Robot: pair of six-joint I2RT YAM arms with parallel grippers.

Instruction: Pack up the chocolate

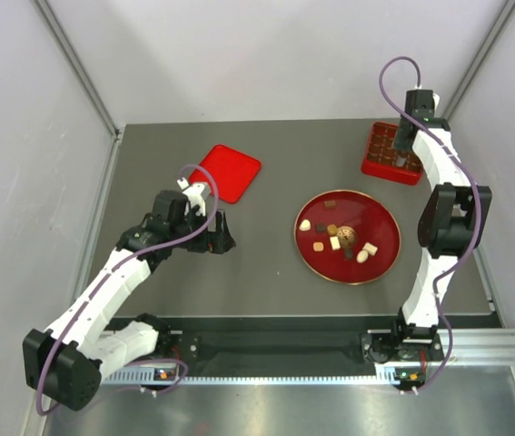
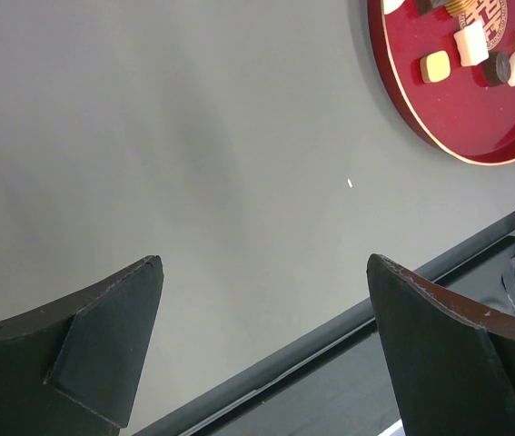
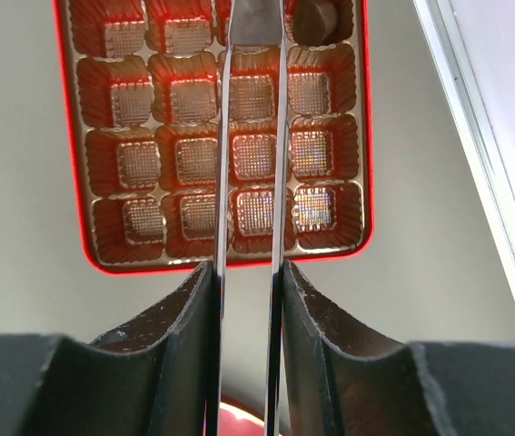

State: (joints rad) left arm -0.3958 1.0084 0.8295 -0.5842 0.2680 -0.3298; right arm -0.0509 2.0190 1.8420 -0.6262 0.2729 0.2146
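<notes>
**Left fingers spread, right clamped on the tongs over the tray**

Your left gripper (image 1: 219, 234) stands wide apart with nothing between its fingers, well above the grey table. A flat red lid (image 1: 230, 171) lies near it, farther from the arm bases. Ahead of that gripper and to its right is the red plate (image 1: 371, 211), carrying the chocolate (image 1: 334, 242) as loose cream, tan and dark pieces.

The plate's gold emblem (image 2: 484, 14) is cut off by the edge of the left wrist view and cannot be read.

Your right gripper (image 3: 250, 272) is clamped on thin metal tongs (image 3: 223, 136). They reach forward over the gold-lined tray (image 3: 153, 123). One dark piece (image 3: 316, 20) sits in a far cell right of the tongs, partly cut off. The tong tips run out of view, so you cannot tell whether they hold anything.
</notes>
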